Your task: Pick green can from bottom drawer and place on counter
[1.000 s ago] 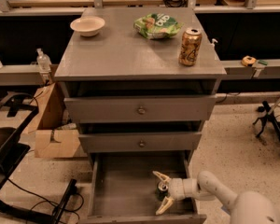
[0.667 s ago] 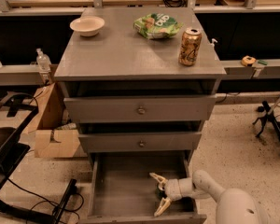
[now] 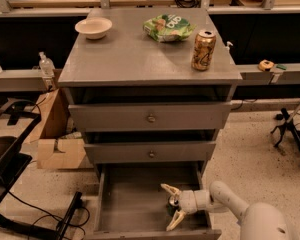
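Note:
The bottom drawer (image 3: 130, 204) is pulled out and has a plain grey floor. My gripper (image 3: 166, 207) is down inside it at the right side, with its two pale fingers spread wide open and pointing left. The green can (image 3: 173, 204) shows as a small dark shape between the finger bases, mostly hidden by the gripper. I cannot tell whether the fingers touch it. The counter (image 3: 135, 54) is the grey cabinet top above.
On the counter stand a gold can (image 3: 203, 50) at the right, a green snack bag (image 3: 168, 27) at the back and a white bowl (image 3: 93, 27) at the back left. Two shallower drawers (image 3: 150, 118) are partly open. A cardboard box (image 3: 55, 139) sits on the floor at the left.
My gripper has shifted a little to the left inside the bottom drawer. Its fingers stay spread. Nothing on the counter has moved.

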Controlling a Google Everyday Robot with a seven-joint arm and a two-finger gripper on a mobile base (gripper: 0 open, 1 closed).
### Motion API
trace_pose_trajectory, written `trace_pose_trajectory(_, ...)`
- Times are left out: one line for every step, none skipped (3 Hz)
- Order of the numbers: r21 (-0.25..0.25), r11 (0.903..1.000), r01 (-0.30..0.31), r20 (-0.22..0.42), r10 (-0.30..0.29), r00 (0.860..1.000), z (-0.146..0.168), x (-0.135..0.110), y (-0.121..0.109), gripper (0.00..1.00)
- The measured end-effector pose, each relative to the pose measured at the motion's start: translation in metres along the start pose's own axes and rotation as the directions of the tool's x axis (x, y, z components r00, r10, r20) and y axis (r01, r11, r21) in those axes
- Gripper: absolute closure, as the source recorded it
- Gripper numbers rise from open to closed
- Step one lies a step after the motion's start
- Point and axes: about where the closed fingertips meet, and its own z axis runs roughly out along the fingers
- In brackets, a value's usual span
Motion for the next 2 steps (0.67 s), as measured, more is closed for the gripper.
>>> trace_pose_trajectory(0.018, 0.9996, -0.020, 0.050, 0.019, 0.999, -0.0242, -0.0616, 0.0000, 0.00)
trace_pose_trajectory(0.012, 0.9998, -0.018, 0.050, 0.017, 0.999, -0.0226, -0.0633, 0.0008, 0.00)
